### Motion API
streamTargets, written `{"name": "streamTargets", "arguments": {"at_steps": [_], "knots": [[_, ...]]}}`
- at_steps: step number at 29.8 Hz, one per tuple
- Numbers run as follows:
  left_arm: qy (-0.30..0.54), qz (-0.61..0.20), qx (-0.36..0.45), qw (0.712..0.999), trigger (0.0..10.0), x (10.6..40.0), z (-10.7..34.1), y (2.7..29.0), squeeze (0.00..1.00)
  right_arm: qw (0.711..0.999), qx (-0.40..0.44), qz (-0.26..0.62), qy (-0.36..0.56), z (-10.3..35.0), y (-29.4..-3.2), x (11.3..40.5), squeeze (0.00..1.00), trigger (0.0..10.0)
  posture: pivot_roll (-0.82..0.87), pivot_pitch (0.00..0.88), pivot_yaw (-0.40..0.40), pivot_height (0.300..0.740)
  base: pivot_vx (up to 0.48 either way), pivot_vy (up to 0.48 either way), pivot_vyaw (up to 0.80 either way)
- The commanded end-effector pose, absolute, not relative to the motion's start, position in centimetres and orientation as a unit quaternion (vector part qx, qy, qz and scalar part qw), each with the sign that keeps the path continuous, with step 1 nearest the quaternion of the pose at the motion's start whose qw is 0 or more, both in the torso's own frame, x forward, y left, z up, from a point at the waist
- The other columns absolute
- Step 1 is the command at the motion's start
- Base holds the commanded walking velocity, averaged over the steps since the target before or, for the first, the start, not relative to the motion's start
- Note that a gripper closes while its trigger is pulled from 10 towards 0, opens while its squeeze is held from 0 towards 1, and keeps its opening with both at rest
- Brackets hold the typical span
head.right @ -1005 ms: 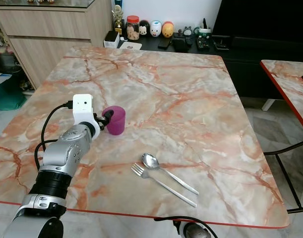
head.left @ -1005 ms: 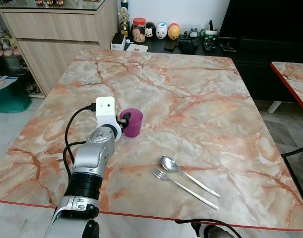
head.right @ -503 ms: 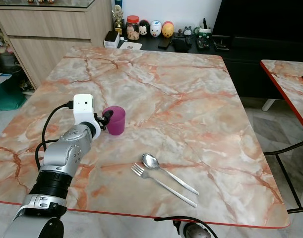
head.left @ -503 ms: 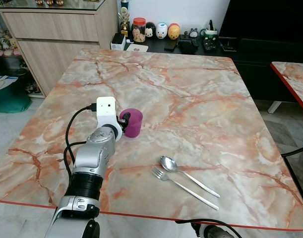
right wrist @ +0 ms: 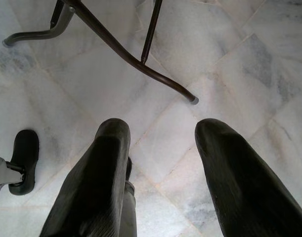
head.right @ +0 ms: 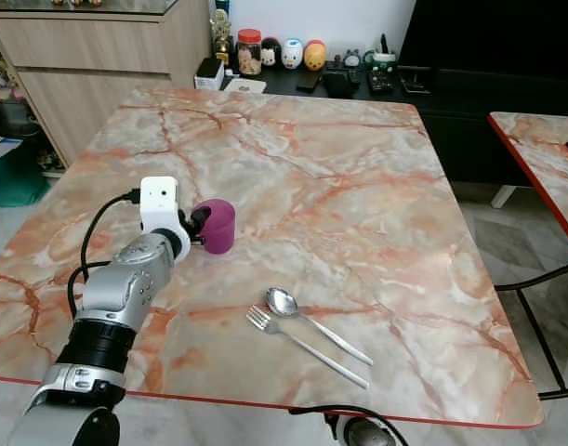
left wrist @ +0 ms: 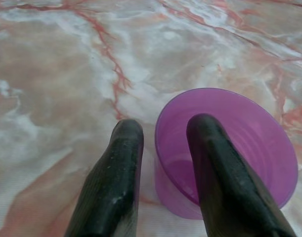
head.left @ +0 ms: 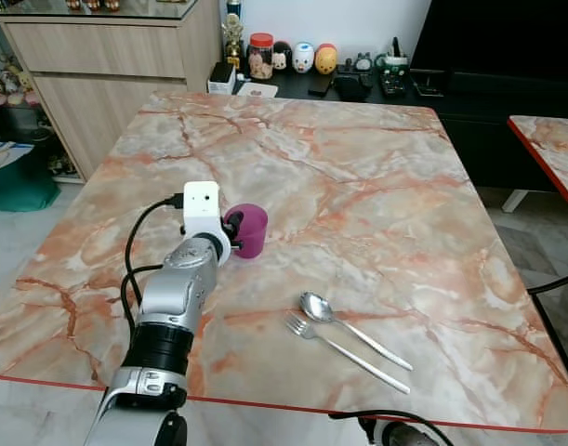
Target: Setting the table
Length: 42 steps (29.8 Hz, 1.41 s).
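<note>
A purple plastic cup (head.left: 253, 229) stands on the marble table (head.left: 358, 186), left of centre. My left gripper (head.left: 233, 226) reaches it from the near side. In the left wrist view the left gripper (left wrist: 163, 131) is open astride the cup's (left wrist: 239, 143) near wall, one finger inside the rim and one outside. A spoon (head.left: 316, 307) and a fork (head.left: 302, 327) lie side by side near the table's front edge, to the right of the arm. My right gripper (right wrist: 163, 133) hangs open over the tiled floor.
A low dark sideboard (head.left: 358, 88) behind the table carries a jar (head.left: 260, 56) and small figurines. A wooden cabinet (head.left: 107, 56) stands at the back left. A second marble table (head.left: 553, 149) is at the right, and a dark chair frame (right wrist: 116, 47) stands on the floor.
My left gripper and the purple cup have shifted very slightly to the right; the cup looks a little tilted now. The cutlery lies as before.
</note>
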State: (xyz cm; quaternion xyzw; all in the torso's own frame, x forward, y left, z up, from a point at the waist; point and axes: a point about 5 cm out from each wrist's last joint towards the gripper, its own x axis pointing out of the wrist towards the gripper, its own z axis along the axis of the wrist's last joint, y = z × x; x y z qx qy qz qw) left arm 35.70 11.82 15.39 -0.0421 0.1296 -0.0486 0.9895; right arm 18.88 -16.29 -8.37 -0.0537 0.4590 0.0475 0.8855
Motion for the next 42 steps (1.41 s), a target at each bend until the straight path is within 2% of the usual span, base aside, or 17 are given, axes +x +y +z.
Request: {"name": "streamTargets", "arguments": {"at_steps": [1, 20, 25, 30, 31, 32, 33, 42], "knots": [[0.152, -0.053, -0.034, 0.986, 0.0, 35.4, 14.5, 11.6, 0.0, 0.885, -0.057, 0.047, 0.46, -8.3, -16.5, 19.0, 0.0, 10.0, 0.08, 0.0, -0.052, 0.74, 0.0, 0.0, 0.0], [0.148, -0.061, -0.035, 0.987, 0.0, 35.3, 14.6, 11.4, 0.0, 0.885, -0.058, 0.047, 0.46, -8.3, -16.5, 19.0, 0.0, 10.0, 0.08, 0.0, -0.053, 0.74, 0.0, 0.0, 0.0], [0.112, -0.058, -0.048, 0.991, 0.0, 35.2, 15.2, 11.6, 0.0, 0.885, -0.058, 0.047, 0.46, -8.3, -16.5, 19.0, 0.0, 10.0, 0.08, 0.0, -0.055, 0.74, 0.0, 0.0, 0.0], [0.031, -0.048, -0.064, 0.996, 0.0, 34.4, 16.5, 12.5, 0.0, 0.885, -0.056, 0.044, 0.46, -8.3, -16.6, 18.9, 0.0, 10.0, 0.08, 0.0, -0.054, 0.74, 0.0, 0.0, 0.0], [-0.01, -0.044, -0.058, 0.997, 4.0, 33.7, 17.1, 13.0, 0.0, 0.885, -0.056, 0.042, 0.461, -8.4, -16.6, 18.9, 0.0, 10.0, 0.08, 0.0, -0.054, 0.74, 0.0, 0.0, 0.0], [-0.01, -0.044, -0.058, 0.997, 4.0, 33.7, 17.1, 13.0, 0.0, 0.885, -0.056, 0.042, 0.461, -8.4, -16.6, 18.9, 0.0, 10.0, 0.08, 0.0, -0.054, 0.74, 0.0, 0.0, 0.0], [-0.027, -0.041, -0.058, 0.997, 10.0, 33.3, 17.3, 13.3, 0.0, 0.885, -0.055, 0.04, 0.461, -8.4, -16.6, 18.8, 0.0, 10.0, 0.08, 0.0, -0.054, 0.74, 0.0, 0.0, 0.0], [-0.081, 0.023, -0.02, 0.996, 10.0, 28.9, 16.7, 17.6, 0.0, 0.885, -0.031, 0.011, 0.464, -8.5, -17.0, 18.5, 0.0, 10.0, 0.09, 0.0, -0.062, 0.74, 0.0, 0.0, 0.0]]}}
